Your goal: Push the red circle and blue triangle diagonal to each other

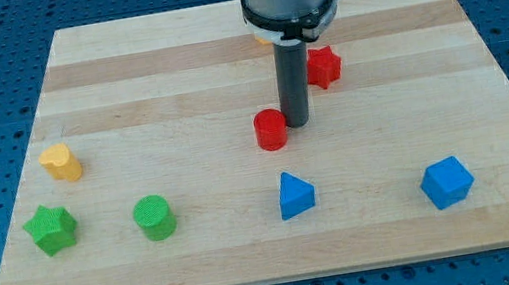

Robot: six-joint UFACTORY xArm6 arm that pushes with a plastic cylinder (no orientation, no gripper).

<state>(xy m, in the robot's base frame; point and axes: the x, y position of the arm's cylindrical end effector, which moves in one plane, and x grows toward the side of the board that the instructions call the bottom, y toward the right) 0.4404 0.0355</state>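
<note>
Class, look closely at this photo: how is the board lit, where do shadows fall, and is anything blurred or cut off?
Camera view: lighting is soft and even, without harsh glare on the wooden board; the red circle and blue triangle are sharp, casting only faint shadows at their bases; my tip is in focus, right beside the circle; the arm is cropped at the view's top.

The red circle (271,130), a short upright cylinder, is seen near the board's middle. The blue triangle (295,196), a small wedge lying flat, is placed directly below it, apart, closer to the board's bottom edge.
</note>
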